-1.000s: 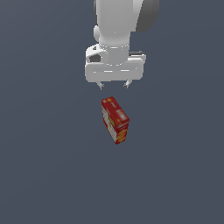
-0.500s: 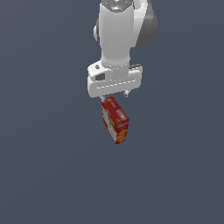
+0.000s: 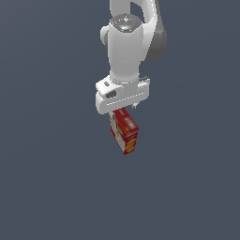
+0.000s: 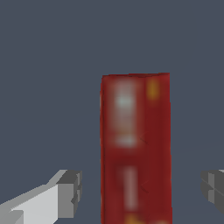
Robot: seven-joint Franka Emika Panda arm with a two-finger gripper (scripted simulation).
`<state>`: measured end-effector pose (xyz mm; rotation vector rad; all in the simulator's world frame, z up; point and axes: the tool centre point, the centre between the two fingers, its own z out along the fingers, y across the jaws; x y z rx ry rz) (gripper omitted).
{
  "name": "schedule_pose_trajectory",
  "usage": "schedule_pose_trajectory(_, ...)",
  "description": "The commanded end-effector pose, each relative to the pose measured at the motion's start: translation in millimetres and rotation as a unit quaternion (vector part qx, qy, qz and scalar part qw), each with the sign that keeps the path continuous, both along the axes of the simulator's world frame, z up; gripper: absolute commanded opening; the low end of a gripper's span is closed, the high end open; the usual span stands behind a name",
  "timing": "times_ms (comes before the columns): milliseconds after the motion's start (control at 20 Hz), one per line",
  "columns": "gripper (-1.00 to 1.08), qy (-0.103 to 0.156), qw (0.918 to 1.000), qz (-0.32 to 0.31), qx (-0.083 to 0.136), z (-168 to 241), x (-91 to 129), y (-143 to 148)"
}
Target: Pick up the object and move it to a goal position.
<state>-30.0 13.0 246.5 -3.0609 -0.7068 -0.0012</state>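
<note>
The object (image 3: 125, 133) is a small red box with yellow and white printed patches, lying on the dark grey floor. My white gripper (image 3: 123, 110) hangs directly over its far end in the exterior view and covers that end. The wrist view shows the object (image 4: 135, 148) as a long red box running between my two grey fingertips (image 4: 70, 192). The gripper (image 4: 142, 190) is open, with a clear gap on each side of the box. Neither finger touches it.
The plain dark grey floor (image 3: 56, 187) stretches out on all sides. No other object or goal marker shows in either view.
The arm has come down towards the box, and the hand has turned slightly. The box has not moved.
</note>
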Motion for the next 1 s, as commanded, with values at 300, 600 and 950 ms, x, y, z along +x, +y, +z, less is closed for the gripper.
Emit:
schedule_pose_trajectory(300, 1.00, 0.001, 0.9999, 0.010, 0.000, -5, 1, 0)
schedule_pose_trajectory(600, 1.00, 0.000, 0.9999, 0.011, 0.000, -24, 0, 0)
schedule_pose_trajectory(950, 1.00, 0.000, 0.9999, 0.012, 0.000, -52, 0, 0)
